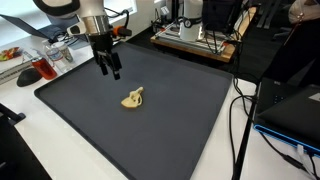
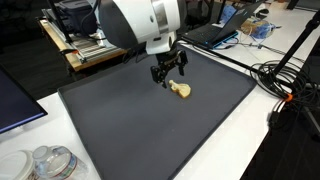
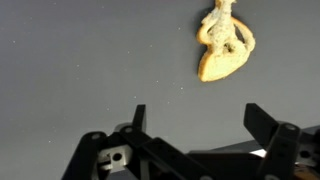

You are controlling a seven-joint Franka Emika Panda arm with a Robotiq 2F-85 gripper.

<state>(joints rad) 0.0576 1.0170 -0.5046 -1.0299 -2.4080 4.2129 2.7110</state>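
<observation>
Nearest to the lens in the wrist view, the gripper point(image 3: 200, 128) takes up the lower edge. Its jaws are spread wide with nothing between them, and the fingers point(image 3: 262, 122) stand dark against the grey mat point(image 3: 80, 60). The small tan piece of bread point(image 3: 224, 45) lies flat on the mat ahead of the fingers. It sits to the right of the centre line between them and is apart from both. Its long axis runs nearly up and down this picture, roughly square to the line on which the jaws close. The narrow end points away from the gripper and the broad, lobed end lies nearer to it. I run a single arm, so no question of a nearer hand arises. The wrist view gives me the bread's outline and sideways offset but not the height of the fingers. For that I read the exterior views, where the gripper point(image 1: 108, 68) hangs fingers-down over the mat point(image 1: 180, 130) with the tan piece of bread point(image 1: 133, 98) just beside it. Seen from the other side, the gripper point(image 2: 168, 72) is close above the tan piece of bread point(image 2: 181, 91) without touching it, though I cannot tell how far the fingertips clear the mat. Farther out, only the exterior views show the surroundings: a laptop point(image 1: 290, 110) and cables point(image 1: 240, 120) beyond the mat's edge, and clear containers point(image 2: 45, 162) on the white table point(image 2: 130, 172).
</observation>
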